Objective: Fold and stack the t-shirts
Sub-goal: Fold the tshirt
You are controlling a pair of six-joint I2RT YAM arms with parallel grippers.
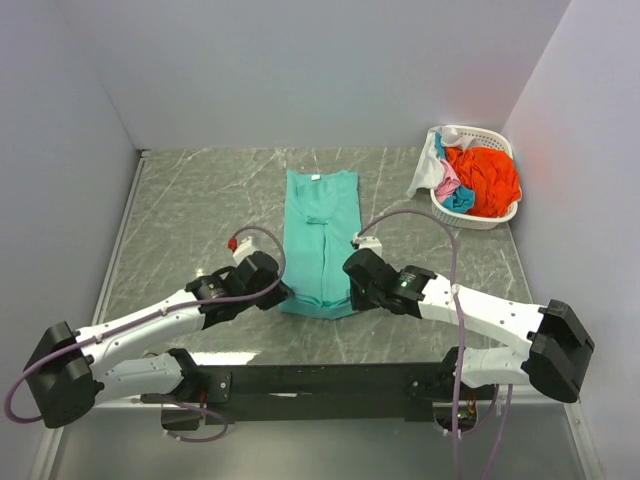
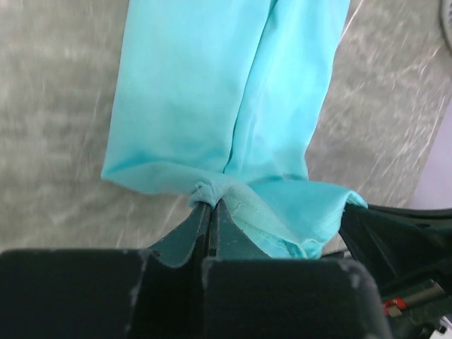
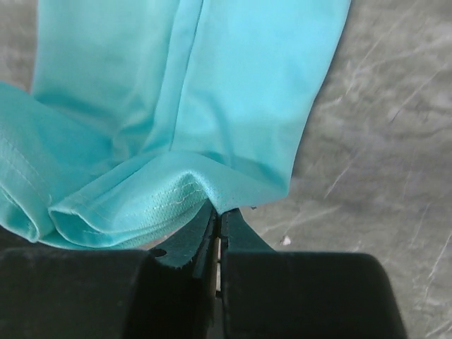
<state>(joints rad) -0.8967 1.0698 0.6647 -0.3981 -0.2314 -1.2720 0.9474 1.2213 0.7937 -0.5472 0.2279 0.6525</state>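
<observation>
At table centre, top view: grey marbled table [image 1: 200, 200], walls on three sides.

Teal shirt [image 1: 320, 240], one only, lies flat at mid-table. It is folded into a narrow strip running 12 to 6, collar at 12, hem at 6. The hem end is lifted and rumpled.

Basket [image 1: 478, 218], one, white and latticed, sits at 2 o'clock near the right wall, well apart from the teal shirt. Four colours of cloth are heaped in it:
- orange-red cloth [image 1: 485, 178], the biggest, on top
- white cloth [image 1: 428, 165], draped over the rim at 9
- pink cloth [image 1: 447, 180]
- blue cloth [image 1: 460, 200], low at 7

Two grippers, both at the hem:
- left gripper [image 2: 210, 208], at the 7 o'clock corner, is clenched on a small bunch of hem
- right gripper [image 3: 217, 215], at the 5 o'clock corner, is clenched on the stitched hem edge, with cloth folded over above it
</observation>
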